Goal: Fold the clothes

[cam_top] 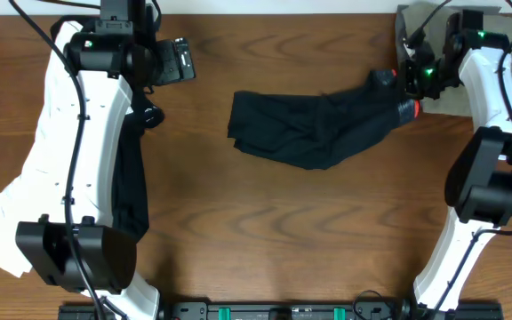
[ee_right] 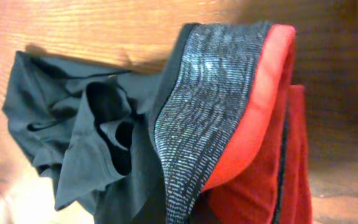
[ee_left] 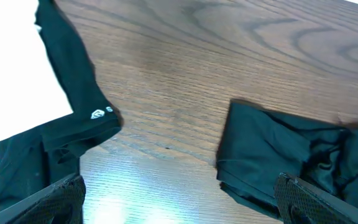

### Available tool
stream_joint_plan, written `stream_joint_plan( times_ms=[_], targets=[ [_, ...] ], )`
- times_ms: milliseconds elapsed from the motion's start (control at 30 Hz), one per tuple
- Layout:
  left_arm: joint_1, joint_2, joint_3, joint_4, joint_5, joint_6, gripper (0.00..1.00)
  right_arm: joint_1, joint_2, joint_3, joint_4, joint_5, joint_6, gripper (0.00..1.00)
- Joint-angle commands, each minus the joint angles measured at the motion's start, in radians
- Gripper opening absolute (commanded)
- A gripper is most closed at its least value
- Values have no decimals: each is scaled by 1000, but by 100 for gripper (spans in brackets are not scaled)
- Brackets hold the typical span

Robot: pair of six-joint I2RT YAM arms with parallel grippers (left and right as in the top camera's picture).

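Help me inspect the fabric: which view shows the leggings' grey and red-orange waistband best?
Right wrist: the waistband takes up the middle of the frame, with the grey knit and red-orange edge clear. Overhead shows only a red-orange sliver at the leggings' right end. Left wrist shows black fabric, no waistband.
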Motion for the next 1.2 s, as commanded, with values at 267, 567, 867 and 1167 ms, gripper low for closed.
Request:
stream_joint_plan(
  times_ms=[267, 567, 867, 1167],
  targets=[
    [139, 6, -5, -27, -31, 14, 98, 230, 3, 142, -72, -3, -37, 1],
    [209, 6, -5, -32, -31, 14, 98, 431, 3, 163, -38, 79, 52, 1],
    [211, 7, -5, -33, -31, 22, 98, 565, 3, 163, 25, 217, 126, 1],
    [211, 7, -31, -34, -31, 22, 98, 517, 3, 163, -2, 220, 179, 1]
  ],
)
